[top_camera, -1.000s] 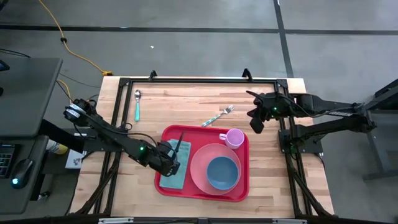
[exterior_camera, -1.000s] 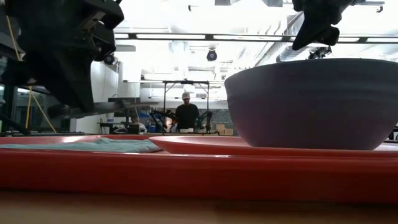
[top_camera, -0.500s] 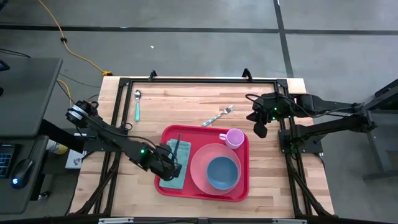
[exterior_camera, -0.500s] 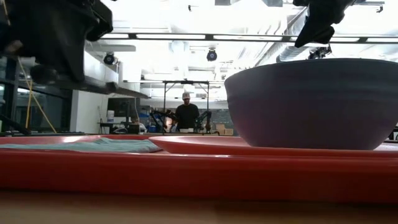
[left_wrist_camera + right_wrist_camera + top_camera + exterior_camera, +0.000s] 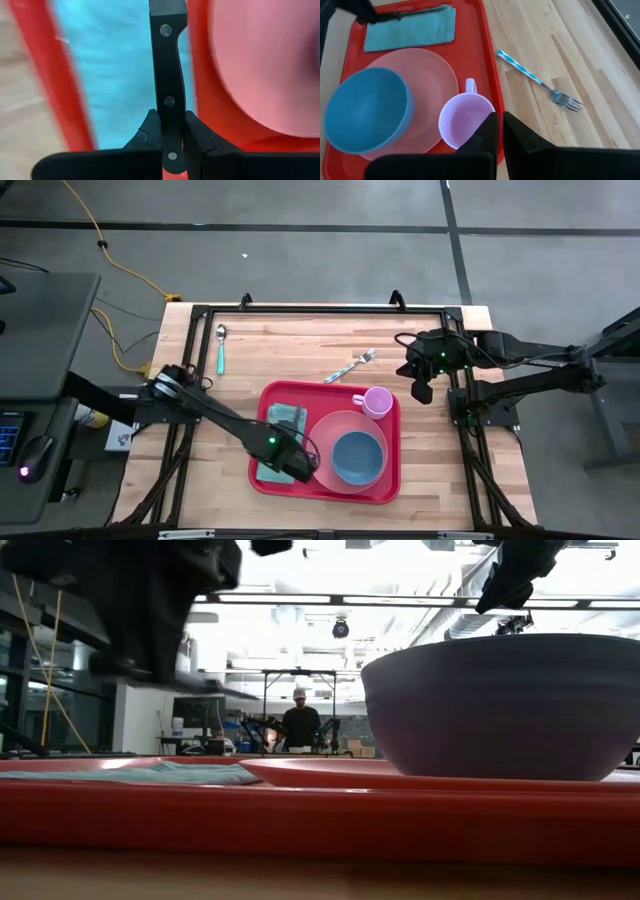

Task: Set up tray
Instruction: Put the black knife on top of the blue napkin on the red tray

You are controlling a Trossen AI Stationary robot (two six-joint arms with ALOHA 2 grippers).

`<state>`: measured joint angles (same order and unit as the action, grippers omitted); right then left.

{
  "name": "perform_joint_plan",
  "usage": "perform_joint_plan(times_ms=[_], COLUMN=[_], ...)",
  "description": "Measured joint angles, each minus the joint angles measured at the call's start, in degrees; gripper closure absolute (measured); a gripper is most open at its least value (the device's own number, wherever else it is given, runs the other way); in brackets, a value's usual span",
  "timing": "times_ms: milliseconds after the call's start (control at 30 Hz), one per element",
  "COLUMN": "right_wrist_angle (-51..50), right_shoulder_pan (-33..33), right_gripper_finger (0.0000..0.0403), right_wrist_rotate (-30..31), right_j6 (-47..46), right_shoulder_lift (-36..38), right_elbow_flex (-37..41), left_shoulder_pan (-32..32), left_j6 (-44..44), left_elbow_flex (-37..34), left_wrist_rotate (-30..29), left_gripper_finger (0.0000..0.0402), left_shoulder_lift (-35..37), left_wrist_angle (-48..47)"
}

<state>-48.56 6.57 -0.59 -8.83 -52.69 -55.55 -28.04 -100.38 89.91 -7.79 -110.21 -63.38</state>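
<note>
Red tray (image 5: 390, 482) is loaded with plate (image 5: 322, 442), bowl (image 5: 358, 457), mug (image 5: 377, 401), napkin (image 5: 282, 420); knife (image 5: 168, 90) is pinched in left fingers (image 5: 147, 137); right fingers (image 5: 488, 131) pressed together; fork (image 5: 350, 367), spoon (image 5: 220, 347) remain on bench (image 5: 300, 345).

Two dark, slim jointed arms. Left arm (image 5: 215, 416): black links, small green light near the wrist, round silver-grey joint cap with cables at its base. Right arm (image 5: 520, 358): black links, green light by the wrist, loose black cables along it. Gripper fingers (image 5: 487, 131) matte black, blocky, stepped profile.

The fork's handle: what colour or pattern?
The fork has a blue-and-white striped handle, clearest in the right wrist view.
</note>
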Motion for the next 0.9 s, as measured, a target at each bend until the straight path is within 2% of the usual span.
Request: perform_joint_plan(times_ms=[233, 900], right_wrist_angle=[-0.6, -1.1], right_shoulder_pan=[0.0, -1.9], right_gripper_finger=[0.0402, 0.0403], right_wrist_rotate=[-1.5, -2.7], right_j6=[0.4, 0.1], right_shoulder_lift=[0.1, 0.1], right_elbow_flex=[0.0, 0.0], left_shoulder_pan=[0.4, -0.1], left_j6=[0.0, -0.1], left_elbow_flex=[0.4, 0.4], left_wrist_rotate=[1.0, 4.6], left_gripper_finger=[0.0345, 0.0345], left_shoulder_lift=[-4.3, -4.6], left_wrist_angle=[3.5, 2.8])
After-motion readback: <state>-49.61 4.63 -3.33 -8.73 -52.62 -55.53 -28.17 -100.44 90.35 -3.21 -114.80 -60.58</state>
